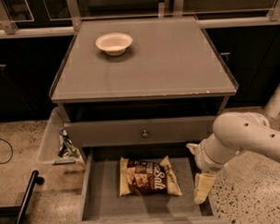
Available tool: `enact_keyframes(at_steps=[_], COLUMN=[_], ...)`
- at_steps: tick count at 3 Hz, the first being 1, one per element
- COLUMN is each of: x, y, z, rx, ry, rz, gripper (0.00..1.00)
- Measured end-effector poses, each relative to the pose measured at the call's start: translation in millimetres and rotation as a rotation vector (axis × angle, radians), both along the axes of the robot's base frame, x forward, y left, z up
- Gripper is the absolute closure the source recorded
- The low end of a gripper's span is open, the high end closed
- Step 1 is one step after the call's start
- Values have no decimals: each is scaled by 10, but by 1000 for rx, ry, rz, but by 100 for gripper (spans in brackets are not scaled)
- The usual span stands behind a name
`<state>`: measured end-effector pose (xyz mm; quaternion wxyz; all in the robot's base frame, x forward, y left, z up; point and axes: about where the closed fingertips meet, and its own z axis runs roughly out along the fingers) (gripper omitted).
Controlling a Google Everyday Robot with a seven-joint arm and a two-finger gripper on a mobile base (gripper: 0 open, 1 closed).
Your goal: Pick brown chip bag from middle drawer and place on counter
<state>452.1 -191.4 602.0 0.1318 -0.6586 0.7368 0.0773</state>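
The brown chip bag [149, 176] lies flat on the bottom of the open middle drawer [102, 198], a little right of its middle. The counter [166, 62] is the grey cabinet top above it. My gripper [198, 171] hangs on the white arm [244, 138] over the drawer's right side, just right of the bag and apart from it. Its fingers [203, 187] are spread and hold nothing.
A white bowl [113, 43] stands at the back left of the counter. A closed grey drawer front with a round knob [144, 133] sits above the open drawer. A clear bin with items [59, 142] and a black bar [25, 201] are on the floor at the left.
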Motion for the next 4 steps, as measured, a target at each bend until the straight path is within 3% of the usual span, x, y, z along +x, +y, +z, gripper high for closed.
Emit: enact_keyframes(at_steps=[1,2,3,4], x=[-10,-20,116,114], y=[103,252,383,385], z=[-458,-977,-1381,-1384], rx=[55,132,215,216], ry=[27,-5,-109,-108], rz=[-32,-61,-92,-91], gripper=[0,0,0,0])
